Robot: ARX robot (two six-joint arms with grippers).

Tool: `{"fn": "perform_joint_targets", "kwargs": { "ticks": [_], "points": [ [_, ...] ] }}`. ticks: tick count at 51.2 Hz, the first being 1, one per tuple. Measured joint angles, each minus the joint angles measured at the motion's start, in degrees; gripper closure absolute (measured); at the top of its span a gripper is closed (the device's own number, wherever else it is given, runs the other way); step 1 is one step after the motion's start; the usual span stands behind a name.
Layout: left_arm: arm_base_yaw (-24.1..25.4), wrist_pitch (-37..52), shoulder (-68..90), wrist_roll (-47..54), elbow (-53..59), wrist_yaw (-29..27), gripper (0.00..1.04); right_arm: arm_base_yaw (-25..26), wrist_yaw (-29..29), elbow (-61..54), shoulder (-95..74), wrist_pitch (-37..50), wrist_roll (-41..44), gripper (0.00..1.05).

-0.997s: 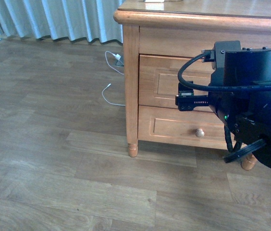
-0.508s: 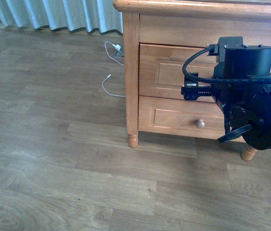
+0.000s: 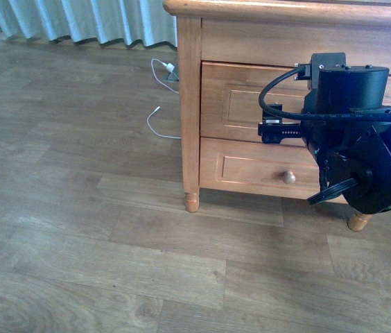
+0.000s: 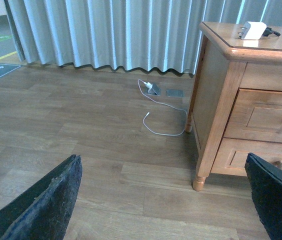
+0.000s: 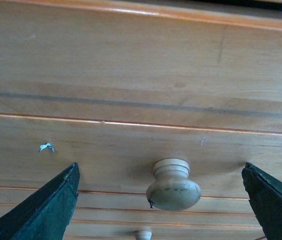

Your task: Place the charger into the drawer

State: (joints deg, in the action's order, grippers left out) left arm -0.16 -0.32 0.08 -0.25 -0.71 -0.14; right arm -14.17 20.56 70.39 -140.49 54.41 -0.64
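Right now the charger [image 4: 253,30] is sitting on the nightstand [image 3: 188,104] top near its back corner, black cord trailing off one end, well apart from both grippers. The drawer [image 3: 237,104], the taller upper one, is looking shut, front flush with the frame. The right arm [image 3: 351,139] is blocking most of that drawer front in the front view. In the right wrist view the right gripper [image 5: 159,167] is facing the drawer panel close up with fingers [image 5: 56,200] spread wide, holding nothing; the round pale knob [image 5: 173,186] is sitting between them, not touched by either. The lower drawer [image 3: 251,170] with its small knob [image 3: 289,177] is showing just below, also shut. The left gripper [image 4: 162,159] is hanging over the wood floor [image 4: 81,125] off to the side of the nightstand, fingers wide apart and gripping nothing. A white cable [image 4: 156,125] is lying curled on the floor by the nightstand leg, in front of the curtain [image 4: 106,35].
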Motion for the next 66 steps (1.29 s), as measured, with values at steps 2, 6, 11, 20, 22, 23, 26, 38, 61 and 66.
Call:
{"fn": "perform_joint_targets", "kwargs": {
  "ticks": [2, 6, 11, 20, 22, 23, 26, 38, 61, 66],
  "points": [
    [0.0, 0.0, 0.0, 0.0, 0.0, 0.0, 0.06, 0.0, 0.2, 0.1, -0.1, 0.0, 0.0, 0.08],
    [0.0, 0.0, 0.0, 0.0, 0.0, 0.0, 0.06, -0.1, 0.2, 0.2, -0.4, 0.0, 0.0, 0.08],
    [0.0, 0.0, 0.0, 0.0, 0.0, 0.0, 0.06, -0.1, 0.3, 0.3, -0.5, 0.0, 0.1, 0.13],
    [0.0, 0.0, 0.0, 0.0, 0.0, 0.0, 0.06, -0.1, 0.8, 0.3, -0.5, 0.4, 0.7, 0.41],
    [0.0, 0.0, 0.0, 0.0, 0.0, 0.0, 0.06, -0.1, 0.8, 0.3, -0.5, 0.4, 0.7, 0.46],
    [0.0, 0.0, 0.0, 0.0, 0.0, 0.0, 0.06, -0.1, 0.8, 0.3, -0.5, 0.4, 0.7, 0.50],
    [0.0, 0.0, 0.0, 0.0, 0.0, 0.0, 0.06, -0.1, 0.9, 0.3, -0.5, 0.4, 0.8, 0.59],
    [0.0, 0.0, 0.0, 0.0, 0.0, 0.0, 0.06, -0.2, 2.1, 0.1, -0.5, 0.5, 0.9, 0.81],
    [0.0, 0.0, 0.0, 0.0, 0.0, 0.0, 0.06, 0.3, -0.6, -7.4, 3.4, 2.6, -0.8, 0.82],
    [0.0, 0.0, 0.0, 0.0, 0.0, 0.0, 0.06, 0.3, -1.4, -11.4, 5.0, 4.9, -1.2, 0.82]
  ]
}}
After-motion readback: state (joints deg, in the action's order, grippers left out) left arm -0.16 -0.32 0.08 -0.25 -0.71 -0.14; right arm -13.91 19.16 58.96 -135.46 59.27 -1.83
